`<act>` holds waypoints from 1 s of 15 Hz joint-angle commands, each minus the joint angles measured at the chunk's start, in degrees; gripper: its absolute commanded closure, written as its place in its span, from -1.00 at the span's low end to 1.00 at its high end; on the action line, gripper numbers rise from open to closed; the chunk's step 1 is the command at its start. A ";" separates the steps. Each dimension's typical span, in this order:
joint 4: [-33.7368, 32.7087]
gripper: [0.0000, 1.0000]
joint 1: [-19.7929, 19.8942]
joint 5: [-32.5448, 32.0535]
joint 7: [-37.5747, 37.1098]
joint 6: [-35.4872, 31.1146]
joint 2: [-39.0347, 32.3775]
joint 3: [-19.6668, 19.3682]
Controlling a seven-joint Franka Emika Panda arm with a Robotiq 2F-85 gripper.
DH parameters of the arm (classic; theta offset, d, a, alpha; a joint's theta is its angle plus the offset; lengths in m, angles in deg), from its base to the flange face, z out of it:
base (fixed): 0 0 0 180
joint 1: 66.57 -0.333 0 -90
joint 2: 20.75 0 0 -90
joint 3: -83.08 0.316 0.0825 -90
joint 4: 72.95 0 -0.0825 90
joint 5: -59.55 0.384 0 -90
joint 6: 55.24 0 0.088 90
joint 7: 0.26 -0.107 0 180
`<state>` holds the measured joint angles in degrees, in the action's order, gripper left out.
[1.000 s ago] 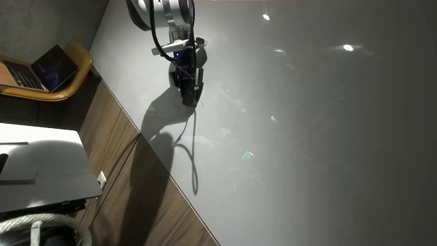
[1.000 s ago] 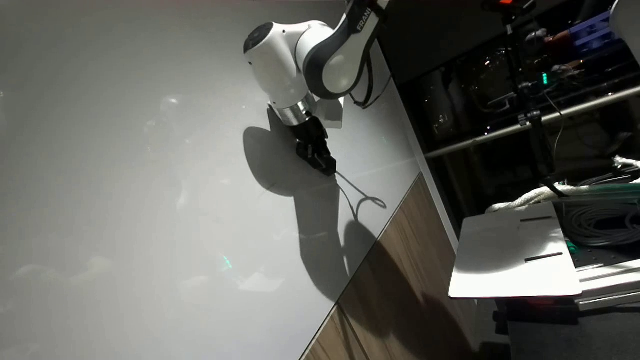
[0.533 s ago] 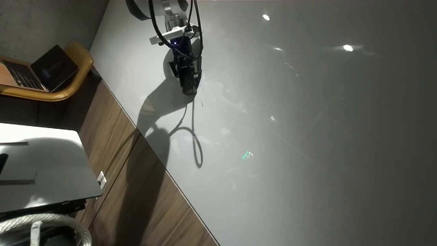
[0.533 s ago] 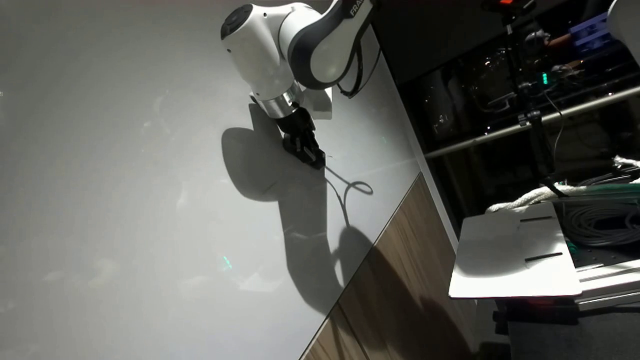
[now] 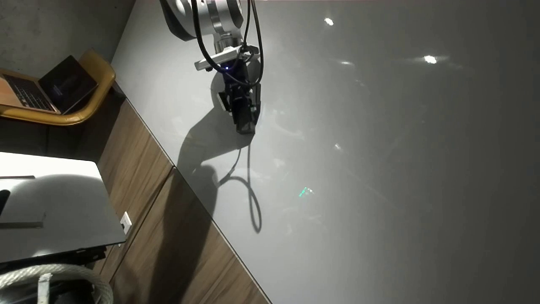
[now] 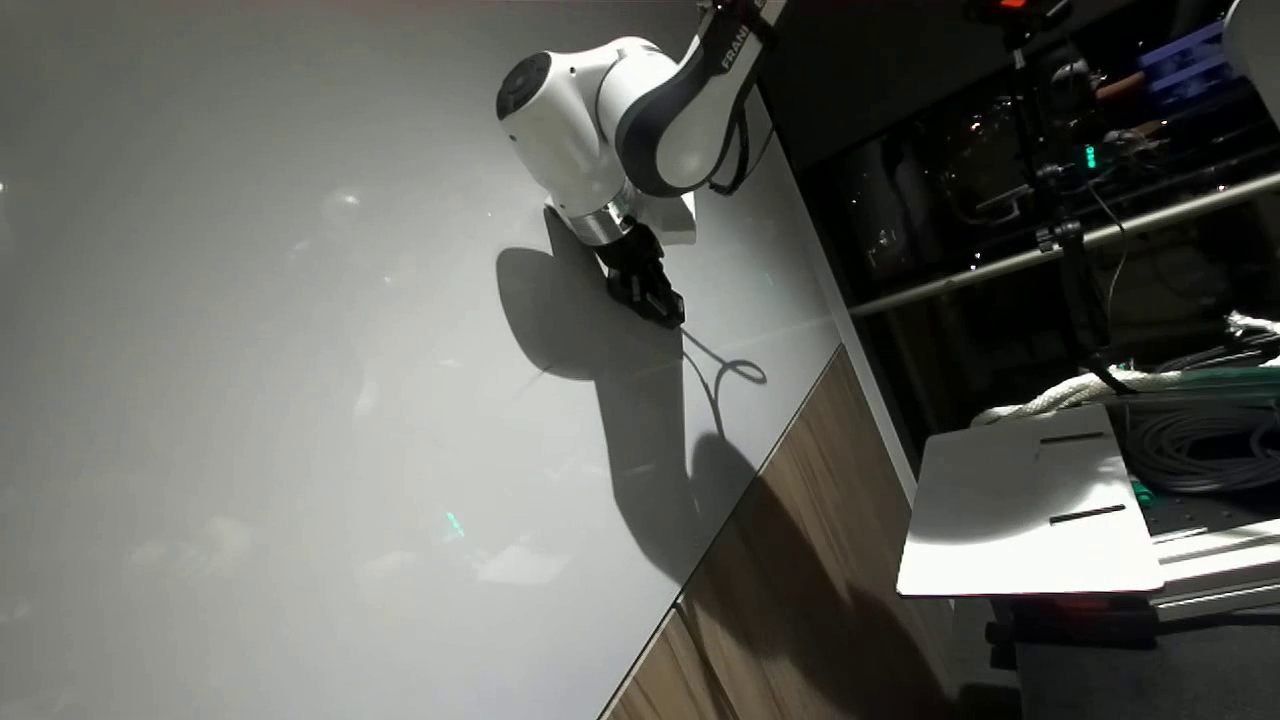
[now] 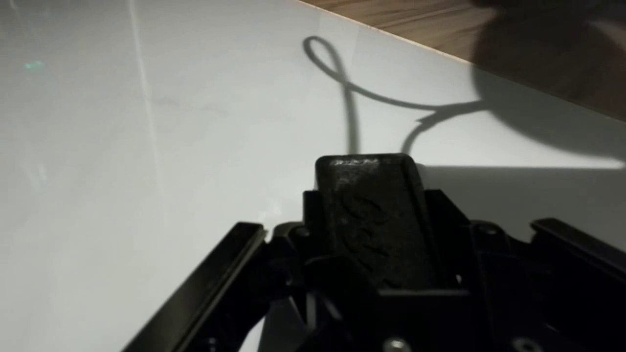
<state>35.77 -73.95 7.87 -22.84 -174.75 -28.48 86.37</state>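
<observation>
- Wrist view: clamped with gripper (image 7: 372,208) on black block (image 7: 364,183), without visible gap.
- Held above or touching table; cannot tell which.
- Could twist loose if pressed tilted against table.

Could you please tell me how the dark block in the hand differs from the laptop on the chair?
The dark block is gripped by the hand, while the laptop rests on a tan chair. The dark block is one solid-looking slab; the laptop stands open, its screen raised from its keyboard. In an exterior view, the laptop looks larger than the dark block. Both show dark surfaces: the dark block's face and the laptop's screen.
</observation>
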 commanded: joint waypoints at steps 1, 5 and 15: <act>-2.50 0.41 3.08 -3.67 1.00 -6.07 -3.07 -2.22; -0.62 0.41 3.60 -3.12 -0.78 -8.84 -2.90 -2.13; -2.40 0.41 -3.13 -1.68 -5.03 -4.73 -2.33 4.10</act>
<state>38.41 -74.07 6.58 -27.12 -179.38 -28.13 87.94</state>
